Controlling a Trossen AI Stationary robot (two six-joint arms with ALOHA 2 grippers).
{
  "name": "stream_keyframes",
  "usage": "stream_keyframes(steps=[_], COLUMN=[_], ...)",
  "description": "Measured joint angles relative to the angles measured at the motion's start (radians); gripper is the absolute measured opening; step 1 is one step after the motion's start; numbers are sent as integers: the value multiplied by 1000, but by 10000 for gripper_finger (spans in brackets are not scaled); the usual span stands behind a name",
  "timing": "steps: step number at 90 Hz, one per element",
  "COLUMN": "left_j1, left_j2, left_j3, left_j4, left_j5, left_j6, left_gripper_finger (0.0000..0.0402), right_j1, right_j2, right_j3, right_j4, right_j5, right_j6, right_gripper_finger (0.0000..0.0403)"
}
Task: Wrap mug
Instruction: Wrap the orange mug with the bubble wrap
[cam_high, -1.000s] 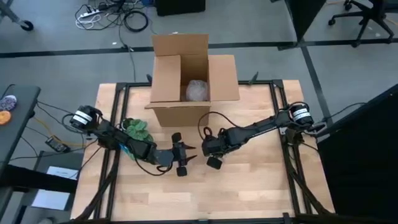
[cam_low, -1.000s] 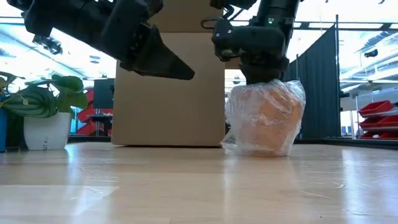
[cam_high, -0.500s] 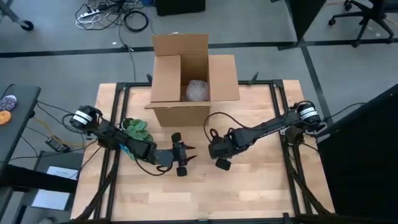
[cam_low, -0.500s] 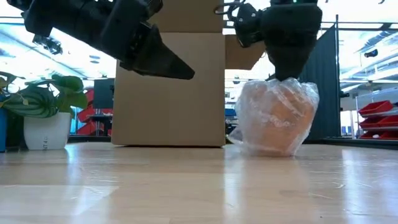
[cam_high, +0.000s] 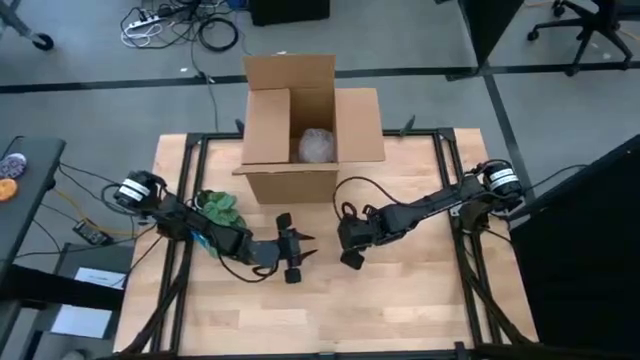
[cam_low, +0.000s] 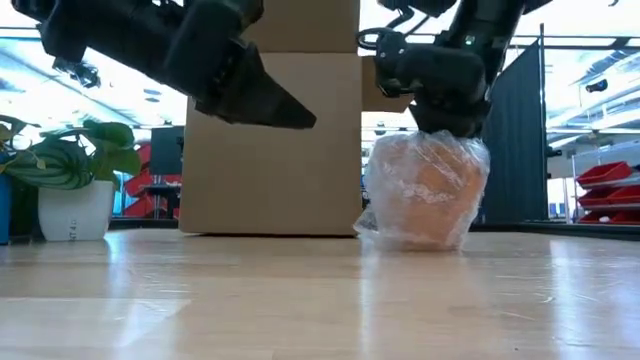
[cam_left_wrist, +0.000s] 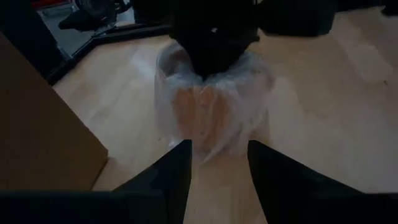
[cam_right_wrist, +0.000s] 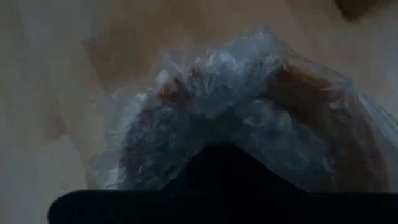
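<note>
One bubble-wrapped orange mug (cam_low: 428, 190) on the bench (cam_high: 400, 300), one cardboard box (cam_high: 300, 135) holding one wrapped bundle (cam_high: 317, 145), one potted plant (cam_low: 70, 178), two claws.

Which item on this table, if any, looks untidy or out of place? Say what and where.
The bubble wrap around the orange mug looks loose: it bunches unevenly at the top under the right gripper and a flap trails onto the table at its base. The cardboard box and potted plant stand upright, nothing spilled.
</note>
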Motion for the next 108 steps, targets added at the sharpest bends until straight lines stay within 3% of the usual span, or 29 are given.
stream_keyframes(steps=[14, 35, 49, 63, 93, 108], left_j1=[17, 30, 40, 39, 39, 39], left_j2=[57, 114, 121, 121, 121, 121], left_j3=[0, 0, 0, 0, 0, 0], left_j4=[36, 66, 71, 73, 67, 64], left_j5=[-1, 0, -1, 0, 0, 0], left_j6=[-3, 1, -6, -26, -34, -39], left_gripper_finger=[142, 142, 142, 142, 142, 142], right_j1=[0, 13, 35, 52, 35, 12], right_j2=[6, -6, -25, -14, -24, -31], right_j3=[15, 192, 258, 240, 46, 39], right_j4=[34, -215, -212, -183, -63, -54], right_j5=[-3, -24, -11, -8, 38, -3], right_j6=[-34, -63, -63, -63, -15, -27], right_gripper_finger=[0, 0, 0, 0, 0, 0])
